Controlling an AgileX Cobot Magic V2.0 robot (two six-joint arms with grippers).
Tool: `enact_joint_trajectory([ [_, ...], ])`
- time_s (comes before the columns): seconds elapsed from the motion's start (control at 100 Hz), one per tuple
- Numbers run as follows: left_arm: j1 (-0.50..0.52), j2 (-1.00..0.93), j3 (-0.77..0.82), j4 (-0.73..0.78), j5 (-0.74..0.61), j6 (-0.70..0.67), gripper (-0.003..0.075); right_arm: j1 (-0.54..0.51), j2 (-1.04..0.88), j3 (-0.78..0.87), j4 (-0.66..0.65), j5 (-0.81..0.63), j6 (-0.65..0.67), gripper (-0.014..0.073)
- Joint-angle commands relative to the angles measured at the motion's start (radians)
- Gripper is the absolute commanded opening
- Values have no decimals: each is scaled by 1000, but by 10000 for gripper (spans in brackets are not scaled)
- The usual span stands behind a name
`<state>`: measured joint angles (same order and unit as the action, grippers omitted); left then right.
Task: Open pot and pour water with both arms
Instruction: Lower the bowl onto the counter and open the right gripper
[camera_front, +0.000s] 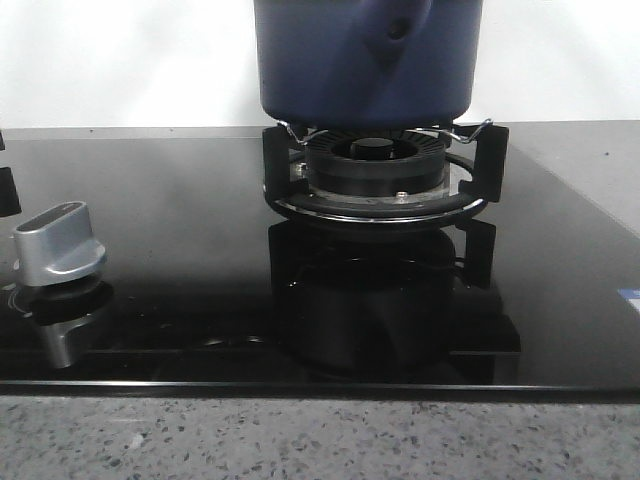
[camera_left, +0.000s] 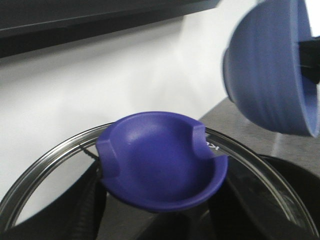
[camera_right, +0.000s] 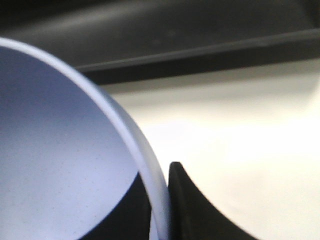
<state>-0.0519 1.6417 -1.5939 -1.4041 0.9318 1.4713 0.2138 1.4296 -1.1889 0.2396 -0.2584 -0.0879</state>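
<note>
Pot (camera_front: 365, 60) stands on the black burner grate (camera_front: 385, 185) of the glass cooktop (camera_front: 180, 250), and only the front view shows this; its dark-blue straight wall fills the top of that view, with the handle stub and its round hole facing the camera; the pot's top is cut off there, so I cannot tell what is in it; a silver knob (camera_front: 58, 242) sits near the cooktop's left edge, well apart from the burner, and a speckled desk (camera_front: 300, 440) edge runs along the front.

From my left wrist I see what the front view misses: a glass lid (camera_left: 250, 165) with a metal rim, its dark-blue dished knob (camera_left: 162, 160) close to the camera; my left pincer (camera_left: 155, 220) shows only as dark shapes under the lid on either side of the knob, seemingly clamped on it, though the fingertips themselves are hidden; beyond the lid a lighter blue bowl (camera_left: 272, 70) hangs tilted on its side against the white wall, blurred.

From my right wrist the same bowl (camera_right: 60, 160) fills the near side, its pale rim curving across; one dark finger (camera_right: 200, 210) of my right pincer lies just outside that rim, touching it; the other finger shows on the inner side of the rim, so I read the pincer as clamped on the bowl's wall; the bowl's inside is too blurred to show any contents.
</note>
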Motion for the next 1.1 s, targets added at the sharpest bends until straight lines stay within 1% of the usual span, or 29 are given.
enact_joint_trajectory([
  [0.0, -38, -57, -39, -103, -6, -7, 136, -66, -85, -57, 48, 74, -3, -68],
  [0.07, -63, -57, -39, -103, -8, -7, 136, -134, -113, -79, 71, 218, -3, -68],
  [0.13, -86, -57, -39, -103, -10, -7, 136, -202, -126, -105, 71, 367, -3, -67],
  [0.15, -93, -57, -39, -103, -13, -7, 136, -225, -128, -120, 71, 438, -3, -67],
  [0.16, -95, -57, -39, -103, -13, -7, 136, -232, -128, -120, 71, 438, -3, -67],
  [0.26, -124, -57, -39, -103, -14, -7, 136, -336, -128, -174, 71, 708, -3, -67],
  [0.33, -143, -57, -39, -102, -14, -7, 136, -400, -124, -195, 69, 868, -3, -67],
  [0.35, -147, -57, -39, -103, -14, -7, 136, -419, -122, -199, 64, 895, -3, -67],
  [0.36, -150, -57, -39, -104, -14, -7, 136, -430, -120, -204, 63, 932, -3, -67],
  [0.52, -194, -57, -39, -104, -32, -7, 136, -531, -88, -204, 21, 1126, -3, -67],
  [0.64, -214, -57, -39, -104, -55, -7, 136, -564, -32, -204, -22, 1224, -3, -67],
  [0.8, -241, -55, -39, -101, -59, -7, 136, -565, 59, -197, -33, 1290, -3, -67],
  [0.91, -242, -53, -39, -103, -59, -7, 136, -565, 107, -176, -39, 1278, -3, -67],
  [1.09, -242, -53, -39, -103, -59, -7, 136, -565, 127, -131, -39, 1187, -3, -67],
])
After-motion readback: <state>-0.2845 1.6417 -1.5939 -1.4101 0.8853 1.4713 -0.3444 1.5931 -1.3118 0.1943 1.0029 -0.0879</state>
